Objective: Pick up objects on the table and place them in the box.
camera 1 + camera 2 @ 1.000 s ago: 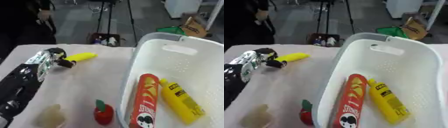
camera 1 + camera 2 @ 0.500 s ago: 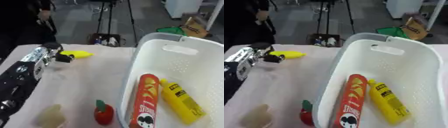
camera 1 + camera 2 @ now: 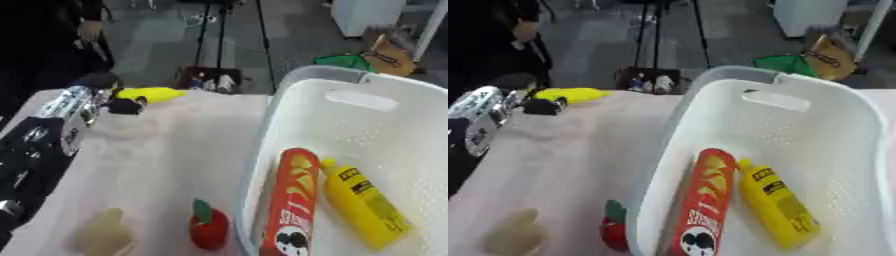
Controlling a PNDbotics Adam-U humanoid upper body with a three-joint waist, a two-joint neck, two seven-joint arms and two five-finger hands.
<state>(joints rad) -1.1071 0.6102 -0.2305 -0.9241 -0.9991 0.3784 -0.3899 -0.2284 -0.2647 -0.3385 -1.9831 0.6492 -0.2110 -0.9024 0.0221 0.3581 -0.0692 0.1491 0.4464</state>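
The left hand (image 3: 112, 102) comes in from the 9 o'clock side along a black and silver arm and reaches toward the table's (image 3: 166, 150) far edge at about 11 o'clock. Its dark fingers meet the near end of a yellow banana-shaped object (image 3: 150, 94), which they hold up above the table near that far edge. The right hand shows in neither view.

On the table at about 7 o'clock lies one pale beige lump (image 3: 103, 234), its kind unclear. Just right of it, near 6 o'clock, stands one red apple-like fruit (image 3: 208, 229) with a green stem, close beside the basket's wall.

The white plastic laundry basket (image 3: 367, 102) fills the right half, from 1 to 5 o'clock. It holds two things lying side by side along its floor: one red chips tube (image 3: 290, 200) against the left wall, and one yellow squeeze bottle (image 3: 357, 202) just right of it.
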